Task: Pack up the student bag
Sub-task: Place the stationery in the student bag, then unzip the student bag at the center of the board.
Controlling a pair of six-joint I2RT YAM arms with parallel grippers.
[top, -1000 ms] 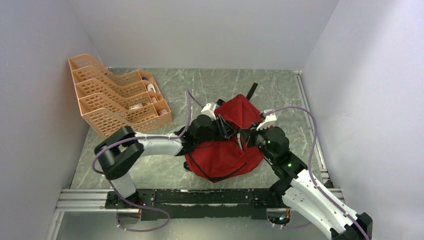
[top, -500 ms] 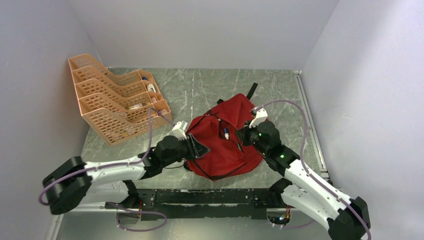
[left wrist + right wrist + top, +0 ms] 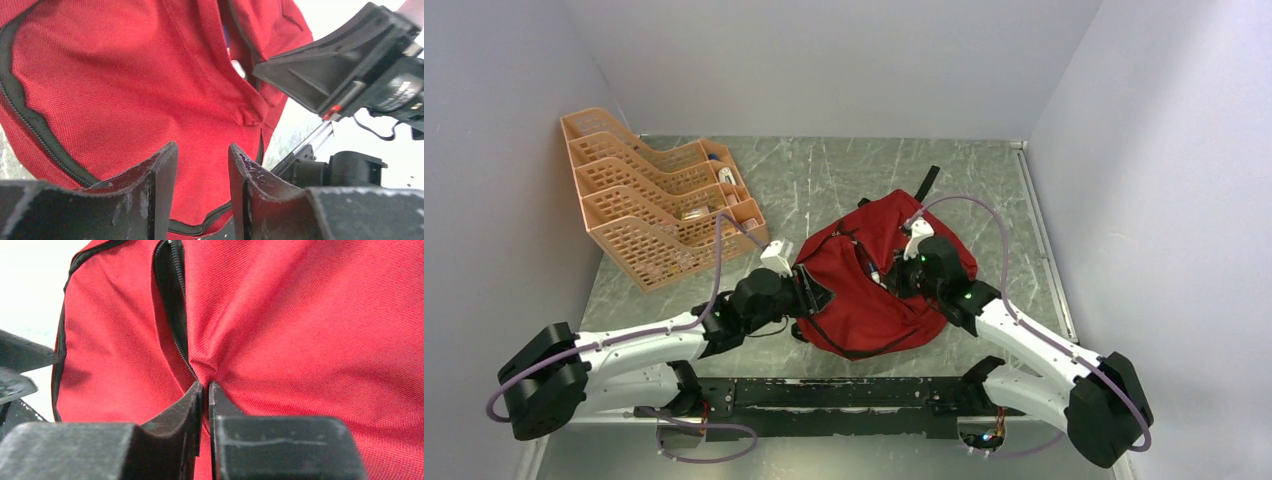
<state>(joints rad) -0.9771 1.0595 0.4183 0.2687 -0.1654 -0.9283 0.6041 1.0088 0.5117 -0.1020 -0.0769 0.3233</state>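
Pinching student bag (image 3: 864, 312) now, right hand (image 3: 205, 386)

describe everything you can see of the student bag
The student bag is soft red woven fabric with black zippers, lying crumpled on the table, a black strap trailing at the far side. One zipper gapes open. The right claw pinches fabric beside that zipper; the left claw is open at its left edge.
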